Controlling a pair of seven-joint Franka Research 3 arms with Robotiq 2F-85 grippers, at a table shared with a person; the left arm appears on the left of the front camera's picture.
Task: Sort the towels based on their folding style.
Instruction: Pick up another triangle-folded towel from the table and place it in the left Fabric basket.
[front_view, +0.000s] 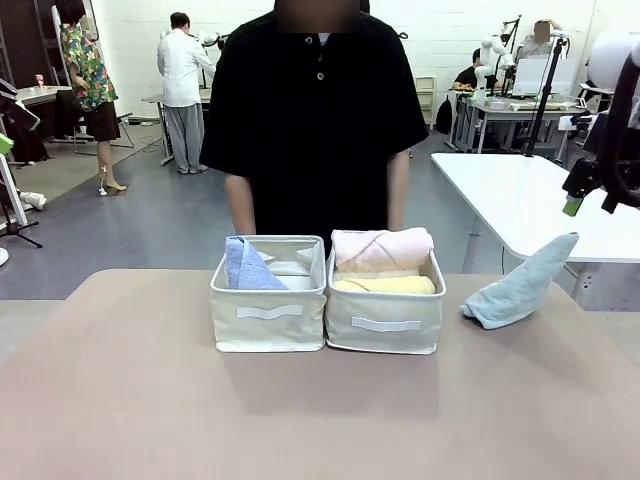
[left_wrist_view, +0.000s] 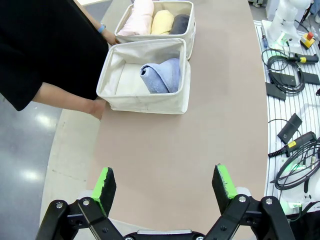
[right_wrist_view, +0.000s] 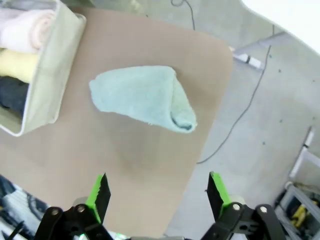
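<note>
Bins (front_view: 268, 325) side by side, teal towel (front_view: 520, 287) on table (front_view: 300, 420) near right one.

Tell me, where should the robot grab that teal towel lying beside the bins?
Probably from straight above, with the right gripper open over it. The teal towel lies with its tip raised off the table, so its sides offer a grip; pinching across its thicker folded edge should gather all layers.

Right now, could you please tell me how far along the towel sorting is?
Done: pink roll, yellow roll and dark grey roll in one bin, blue triangle in the other. In hand: nothing; left gripper and right gripper are open. Left: the teal triangle lies on the table beside the bins.
</note>
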